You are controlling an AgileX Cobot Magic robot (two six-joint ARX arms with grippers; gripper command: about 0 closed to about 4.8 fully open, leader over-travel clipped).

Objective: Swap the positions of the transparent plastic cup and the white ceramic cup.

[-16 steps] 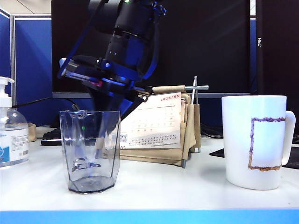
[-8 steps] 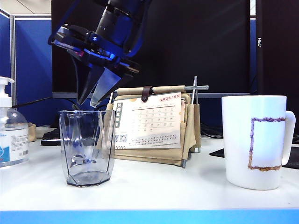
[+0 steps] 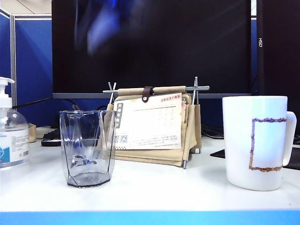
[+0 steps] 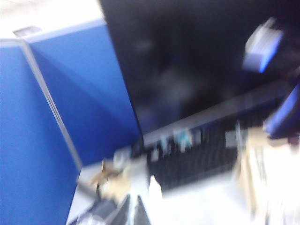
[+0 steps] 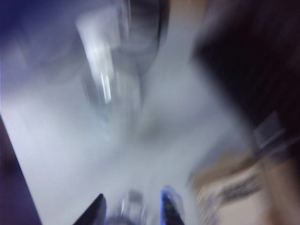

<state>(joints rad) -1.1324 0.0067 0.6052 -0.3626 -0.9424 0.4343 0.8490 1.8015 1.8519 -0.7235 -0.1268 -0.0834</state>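
White ceramic cup with brown-purple rectangle, calendar "2023/05", left gripper jaws clenched, right gripper jaws parted.

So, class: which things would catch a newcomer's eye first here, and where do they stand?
The tall white ceramic cup with its drawn rectangle stands at the table's right. The transparent plastic cup sits left of centre, in front of a tan desk calendar. Above, a blurred blue arm streaks across the dark monitor.
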